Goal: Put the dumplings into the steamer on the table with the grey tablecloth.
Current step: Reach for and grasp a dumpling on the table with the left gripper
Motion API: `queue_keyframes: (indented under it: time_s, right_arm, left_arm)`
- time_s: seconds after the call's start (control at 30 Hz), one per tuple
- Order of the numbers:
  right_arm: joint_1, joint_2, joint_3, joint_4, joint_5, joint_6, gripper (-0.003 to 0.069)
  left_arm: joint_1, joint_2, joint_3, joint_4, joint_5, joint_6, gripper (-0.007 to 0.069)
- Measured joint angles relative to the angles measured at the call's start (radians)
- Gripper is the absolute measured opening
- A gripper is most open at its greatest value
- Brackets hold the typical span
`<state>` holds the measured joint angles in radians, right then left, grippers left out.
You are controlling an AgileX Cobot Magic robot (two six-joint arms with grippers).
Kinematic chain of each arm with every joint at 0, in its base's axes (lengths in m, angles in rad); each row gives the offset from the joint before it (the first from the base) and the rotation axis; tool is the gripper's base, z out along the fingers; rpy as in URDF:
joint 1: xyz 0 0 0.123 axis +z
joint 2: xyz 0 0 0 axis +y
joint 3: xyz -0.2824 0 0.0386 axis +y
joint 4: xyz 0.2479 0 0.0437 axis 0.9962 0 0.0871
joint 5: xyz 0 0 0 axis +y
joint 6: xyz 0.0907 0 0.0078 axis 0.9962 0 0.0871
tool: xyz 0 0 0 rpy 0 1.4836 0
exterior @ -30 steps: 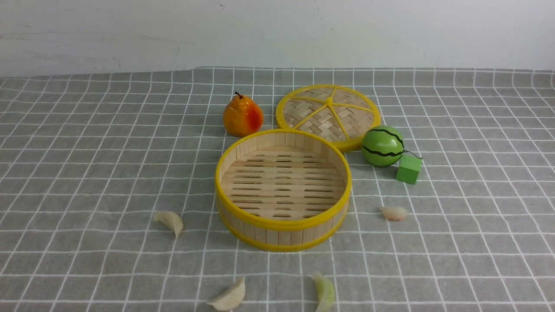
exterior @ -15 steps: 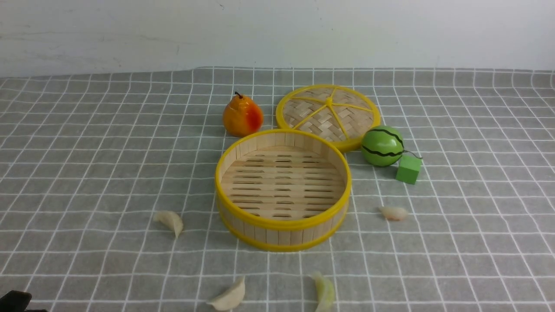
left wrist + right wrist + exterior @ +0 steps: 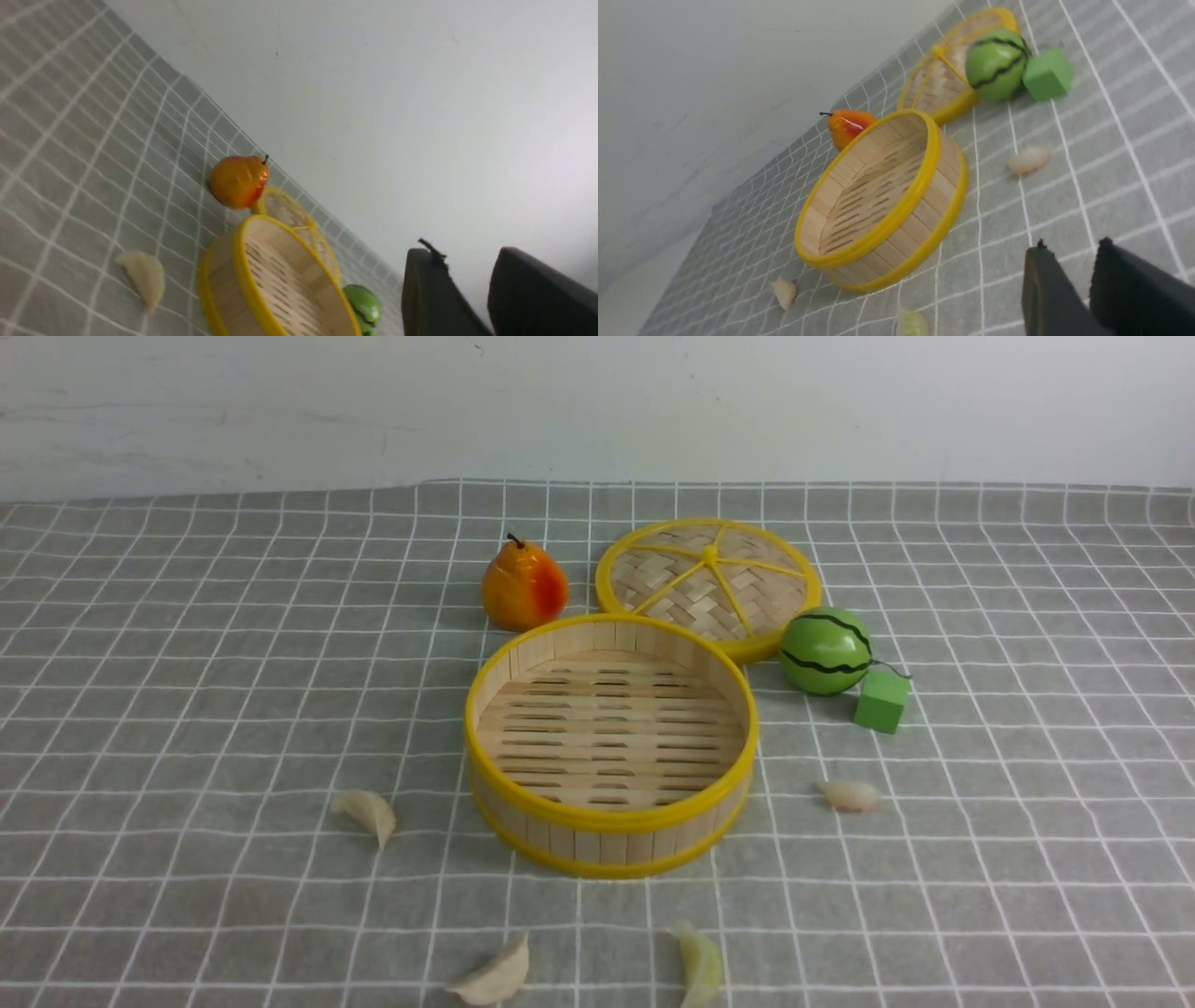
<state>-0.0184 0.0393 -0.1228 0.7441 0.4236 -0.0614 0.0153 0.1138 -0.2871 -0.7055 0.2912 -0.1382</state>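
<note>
The steamer (image 3: pixel 607 823) stands empty mid-table on the grey tablecloth (image 3: pixel 187 709). Several dumplings lie around it: one at its left (image 3: pixel 369 812), two near the front edge (image 3: pixel 490 978) (image 3: pixel 700 966), the latter greenish, and a pinkish one at its right (image 3: pixel 848 795). Neither gripper shows in the front view. In the left wrist view my left gripper (image 3: pixel 467 254) hangs in the air, jaws apart and empty, with the steamer (image 3: pixel 243 261) and a dumpling (image 3: pixel 142 275) off to its side. My right gripper (image 3: pixel 1071 246) is above bare cloth, jaws slightly apart and empty, short of the pinkish dumpling (image 3: pixel 1029 159).
A woven yellow-rimmed lid (image 3: pixel 708 581) lies behind the steamer. An orange pear (image 3: pixel 523 586) stands to the lid's left. A green toy melon (image 3: pixel 824 651) and a green cube (image 3: pixel 880 701) sit to the right. A white wall closes the back.
A dark bit of arm that showed in the front view's lower left corner half a second ago is out of sight. Nothing on the cloth has moved.
</note>
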Motion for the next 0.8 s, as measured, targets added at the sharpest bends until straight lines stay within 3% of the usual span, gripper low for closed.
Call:
queue_keyframes:
  time_s: [0.13, 0.27, 0.33, 0.43, 0.63, 0.77, 0.8]
  right_arm:
    - [0.000, 0.180, -0.107, -0.001, 0.004, -0.142, -0.0013]
    - [0.000, 0.445, -0.297, -0.056, 0.136, -0.289, -0.0019]
    - [0.000, 0.510, -0.350, -0.081, 0.197, -0.319, -0.0019]
    - [0.025, 0.730, -0.513, -0.163, 0.415, -0.373, -0.0018]
    - [0.244, 0.941, -0.669, -0.301, 0.560, -0.377, -0.0011]
    - [0.394, 0.999, -0.698, -0.438, 0.581, -0.313, -0.0010]
    - [0.432, 1.007, -0.698, -0.488, 0.579, -0.278, -0.0008]
  left_arm:
    - [0.000, 0.230, -0.154, 0.137, 0.108, 0.075, 0.0081]
    - [0.000, 0.509, -0.348, 0.323, 0.338, 0.091, -0.0014]
    - [0.000, 0.576, -0.404, 0.372, 0.413, 0.092, -0.0014]
    - [0.000, 0.796, -0.543, 0.441, 0.563, 0.090, -0.0014]
    - [-0.097, 1.060, -0.677, 0.474, 0.600, 0.088, -0.0008]
    - [-0.217, 1.196, -0.761, 0.528, 0.621, 0.069, 0.0076]
    - [-0.256, 1.242, -0.787, 0.563, 0.622, 0.038, 0.0133]
